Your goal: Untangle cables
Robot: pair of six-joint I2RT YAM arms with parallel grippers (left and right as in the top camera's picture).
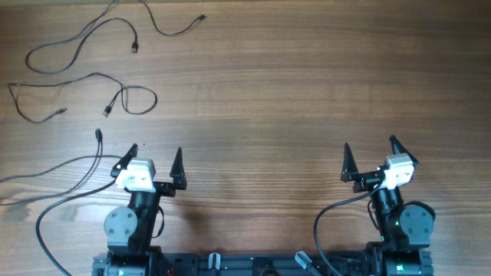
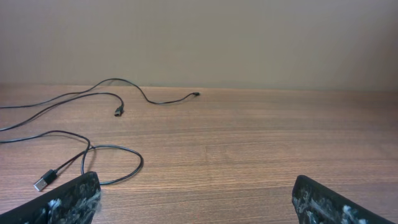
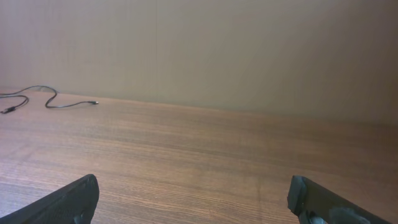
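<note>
Several thin black cables lie apart at the table's far left. One cable curves from a loop to a plug near the top. Another cable snakes along the top edge. A third cable loops to a silver-tipped plug. In the left wrist view the looped cable and its silver plug lie just ahead of the left finger. My left gripper is open and empty, near the front left. My right gripper is open and empty, far from the cables.
A loose black cable and a thicker black wire from the left gripper run across the front left of the wooden table. A similar wire curls by the right base. A beige wall stands behind the table's far edge.
</note>
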